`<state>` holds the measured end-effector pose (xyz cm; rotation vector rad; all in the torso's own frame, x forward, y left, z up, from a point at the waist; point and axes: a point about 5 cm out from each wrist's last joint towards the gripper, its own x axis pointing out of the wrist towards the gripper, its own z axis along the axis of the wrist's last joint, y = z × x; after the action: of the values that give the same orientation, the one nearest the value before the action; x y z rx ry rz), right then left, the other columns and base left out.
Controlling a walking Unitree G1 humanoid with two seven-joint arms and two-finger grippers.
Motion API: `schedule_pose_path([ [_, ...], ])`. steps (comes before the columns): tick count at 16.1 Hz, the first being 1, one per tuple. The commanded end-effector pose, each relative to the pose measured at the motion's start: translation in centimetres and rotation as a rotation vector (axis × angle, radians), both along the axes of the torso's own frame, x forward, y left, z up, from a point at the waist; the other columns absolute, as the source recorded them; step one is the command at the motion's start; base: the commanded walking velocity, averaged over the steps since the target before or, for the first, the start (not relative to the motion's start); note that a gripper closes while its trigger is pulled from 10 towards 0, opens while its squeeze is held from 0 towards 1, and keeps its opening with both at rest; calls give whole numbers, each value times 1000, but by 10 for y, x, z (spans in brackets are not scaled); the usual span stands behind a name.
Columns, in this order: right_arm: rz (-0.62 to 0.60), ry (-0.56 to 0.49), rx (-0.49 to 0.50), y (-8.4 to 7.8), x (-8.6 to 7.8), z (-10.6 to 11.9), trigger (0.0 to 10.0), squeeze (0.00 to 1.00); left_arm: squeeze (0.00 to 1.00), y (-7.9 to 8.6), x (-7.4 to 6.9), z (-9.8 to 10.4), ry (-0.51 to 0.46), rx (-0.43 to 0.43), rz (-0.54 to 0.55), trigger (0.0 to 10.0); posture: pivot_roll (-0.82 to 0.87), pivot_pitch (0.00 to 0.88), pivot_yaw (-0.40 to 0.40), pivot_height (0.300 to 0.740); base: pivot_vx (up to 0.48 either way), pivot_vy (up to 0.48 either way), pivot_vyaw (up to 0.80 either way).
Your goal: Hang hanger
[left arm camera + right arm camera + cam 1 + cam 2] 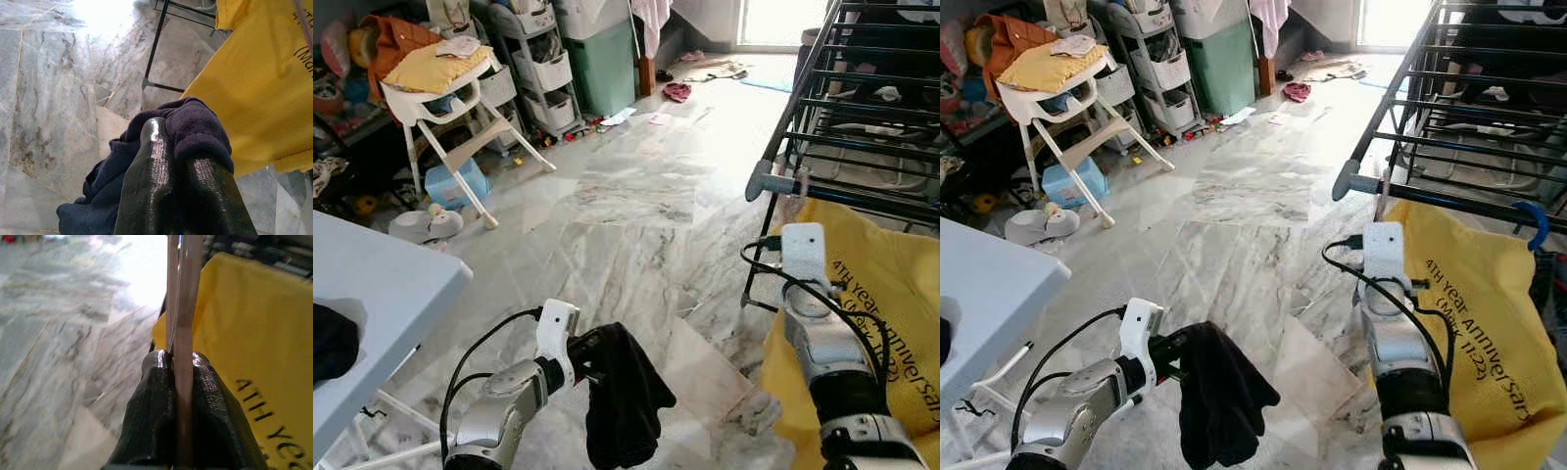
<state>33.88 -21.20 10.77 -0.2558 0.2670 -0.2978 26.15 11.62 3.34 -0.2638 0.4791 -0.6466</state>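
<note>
a pale translucent plastic hanger [182,308] is held upright in the right gripper [178,364], whose jaws are clamped on its flat stem. the hanger's top [1386,186] is seen just beside the grey end cap of the black metal drying rack [1449,108], close under its lowest rail; whether it touches the rail cannot be told. a yellow t-shirt with dark printed lettering [1484,313] is draped from the rack directly beside the right arm, hung on a blue hook [1534,221]. the left gripper [181,171] is held low over the marble floor [636,196], its jaws pressed together on a bunched dark navy cloth [622,392], which hangs down from them. the corner of a light grey desk [382,284] is seen at the robot's left, with a dark item lying on it. farther off, a white folding high chair with a yellow cushion [445,83], white drawer units [538,64] and a green bin [604,64] are stood along the wall.
</note>
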Motion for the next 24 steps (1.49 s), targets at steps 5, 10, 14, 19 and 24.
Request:
schedule_pose_path([
  [5, -35, -133, -9, 4, -15, 6, 0, 0, 0, 5, 4, 3, -23, 17, -2, 10000, -163, 0, 180, 740, 0, 0, 0],
  [10, 7, -132, -35, 12, -47, -12, 10000, 0, 0, 3, 6, 2, -26, 26, 0, 10000, -177, 0, 175, 740, 0, 0, 0],
  [14, 38, -81, -40, 12, -65, -26, 10000, 0, 0, -7, 6, 4, -17, -17, 10, 10000, -189, 0, 164, 740, 0, 0, 0],
  [19, 119, 5, -57, 6, -84, -50, 10000, 0, 0, -6, 13, 12, -66, -9, 99, 10000, -182, 0, 151, 740, 0, 0, 0],
  [24, 274, 43, 27, 30, -87, -62, 10000, 0, 0, 9, 12, 16, -155, 63, 239, 10000, -172, 0, 127, 740, 0, 0, 0],
])
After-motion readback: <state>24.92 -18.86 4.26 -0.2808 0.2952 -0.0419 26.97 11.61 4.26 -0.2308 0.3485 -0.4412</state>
